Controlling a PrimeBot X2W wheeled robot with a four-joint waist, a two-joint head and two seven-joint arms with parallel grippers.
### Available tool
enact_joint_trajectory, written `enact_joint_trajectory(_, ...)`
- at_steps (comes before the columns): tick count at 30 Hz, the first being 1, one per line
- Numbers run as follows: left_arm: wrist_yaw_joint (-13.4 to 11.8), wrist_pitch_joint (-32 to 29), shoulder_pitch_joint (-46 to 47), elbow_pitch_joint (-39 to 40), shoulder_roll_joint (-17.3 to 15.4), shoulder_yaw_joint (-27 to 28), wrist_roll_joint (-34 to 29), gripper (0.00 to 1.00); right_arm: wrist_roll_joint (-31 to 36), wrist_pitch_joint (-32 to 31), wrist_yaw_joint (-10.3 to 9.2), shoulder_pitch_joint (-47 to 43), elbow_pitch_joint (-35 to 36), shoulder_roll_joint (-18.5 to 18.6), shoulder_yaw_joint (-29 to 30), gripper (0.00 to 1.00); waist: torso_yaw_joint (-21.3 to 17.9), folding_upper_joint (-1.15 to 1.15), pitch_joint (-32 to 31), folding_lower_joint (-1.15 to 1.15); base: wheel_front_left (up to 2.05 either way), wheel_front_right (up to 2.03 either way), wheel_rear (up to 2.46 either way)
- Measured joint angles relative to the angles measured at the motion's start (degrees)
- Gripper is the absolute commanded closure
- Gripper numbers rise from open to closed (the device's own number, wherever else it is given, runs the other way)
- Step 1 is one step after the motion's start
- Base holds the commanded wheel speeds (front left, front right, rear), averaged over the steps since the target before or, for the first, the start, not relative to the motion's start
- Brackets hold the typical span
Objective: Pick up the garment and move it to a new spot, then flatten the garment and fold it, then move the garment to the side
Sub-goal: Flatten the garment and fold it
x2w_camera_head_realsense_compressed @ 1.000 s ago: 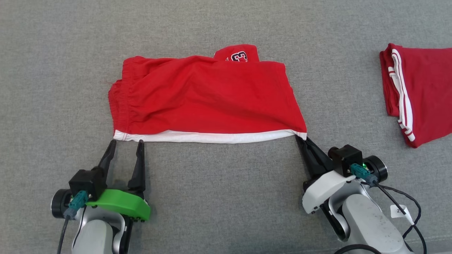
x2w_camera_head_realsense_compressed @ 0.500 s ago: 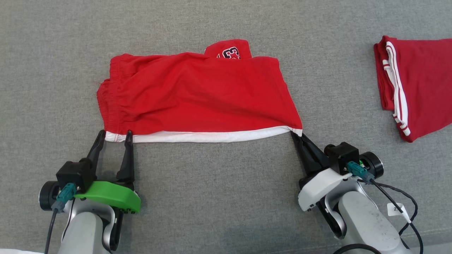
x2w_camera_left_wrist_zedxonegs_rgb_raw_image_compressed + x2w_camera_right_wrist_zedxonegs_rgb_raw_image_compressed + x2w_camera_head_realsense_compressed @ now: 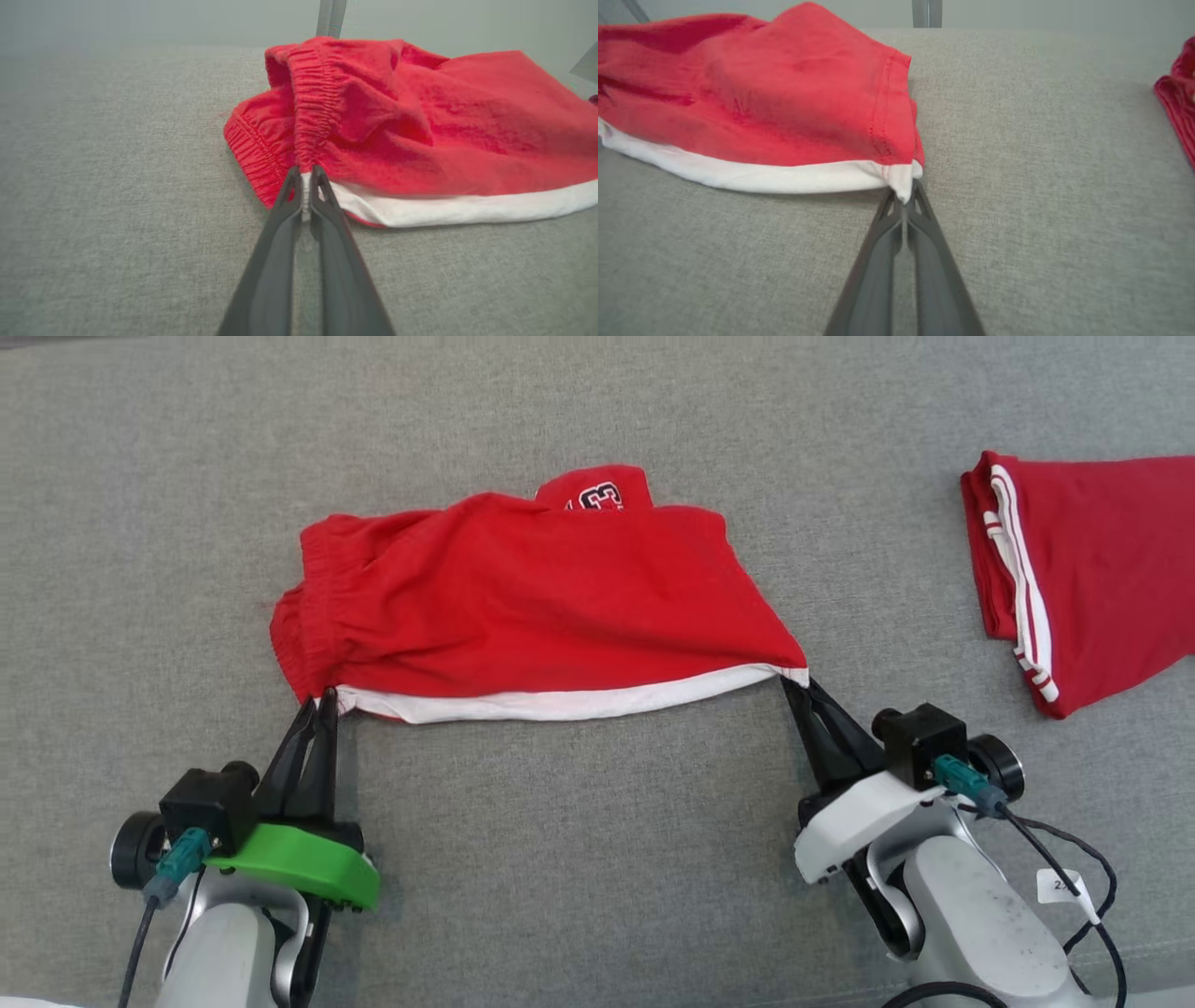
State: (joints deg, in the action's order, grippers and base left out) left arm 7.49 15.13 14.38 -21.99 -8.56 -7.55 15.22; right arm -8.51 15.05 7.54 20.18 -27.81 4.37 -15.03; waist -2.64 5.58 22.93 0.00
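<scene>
The garment (image 3: 541, 607) is a pair of red shorts with a white band along the near edge, lying spread on the grey surface (image 3: 579, 859). My left gripper (image 3: 317, 702) is shut on its near left corner, by the gathered waistband; the left wrist view shows the white edge pinched between the fingertips of the left gripper (image 3: 306, 179), with the garment (image 3: 420, 126) beyond them. My right gripper (image 3: 795, 683) is shut on the near right corner. In the right wrist view the right gripper (image 3: 903, 196) pinches the white hem of the garment (image 3: 761, 102).
A second red garment with white stripes (image 3: 1092, 579) lies folded at the right edge of the grey fabric surface, apart from the shorts; a sliver of this second garment (image 3: 1178, 102) shows in the right wrist view. Open grey surface lies on the near side and to the left.
My left gripper moved forward to the near left corner and shut on it, lifting that corner slightly. The right gripper kept its hold. The camera shifted a little.
</scene>
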Motion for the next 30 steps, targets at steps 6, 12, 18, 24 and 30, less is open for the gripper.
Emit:
enact_joint_trajectory(6, 0.0, 0.0, 0.1, 6.2, -3.1, -2.5, 0.9, 1.0, -2.1, 0.0, 0.0, 0.2, 6.0, 0.7, 1.2, 1.0, -0.2, 0.0, -5.1, 0.0, 0.0, 0.0, 0.0)
enact_joint_trajectory(12, 0.0, 0.0, 3.9, 10.7, -7.9, -4.9, 2.2, 1.0, -4.9, 0.0, 0.0, 4.1, 12.0, 2.8, 1.2, 1.0, -0.5, 0.0, -11.9, 0.0, 0.0, 0.0, 0.0)
enact_joint_trajectory(18, 0.1, -1.3, 15.5, 8.6, -15.1, -10.2, 4.5, 1.0, -6.5, 0.0, 0.0, 13.1, 13.7, 7.9, -0.3, 1.0, -0.6, 0.01, -16.6, 0.0, 0.0, 0.0, 0.0)
enact_joint_trajectory(24, 0.1, -5.3, 34.5, 4.2, -20.0, -15.8, 6.8, 1.0, -7.3, 0.0, 0.0, 28.0, 10.7, 11.8, -1.9, 1.0, -0.3, 0.0, -15.0, 0.0, 0.0, 0.0, 0.0)
enact_joint_trajectory(30, 0.1, -5.7, 52.8, -4.8, -19.1, -20.4, 6.9, 1.0, -4.6, -0.1, 0.0, 46.1, 2.3, 12.4, -1.3, 1.0, -0.1, 0.0, -9.6, 0.0, 0.0, 0.0, 0.0)
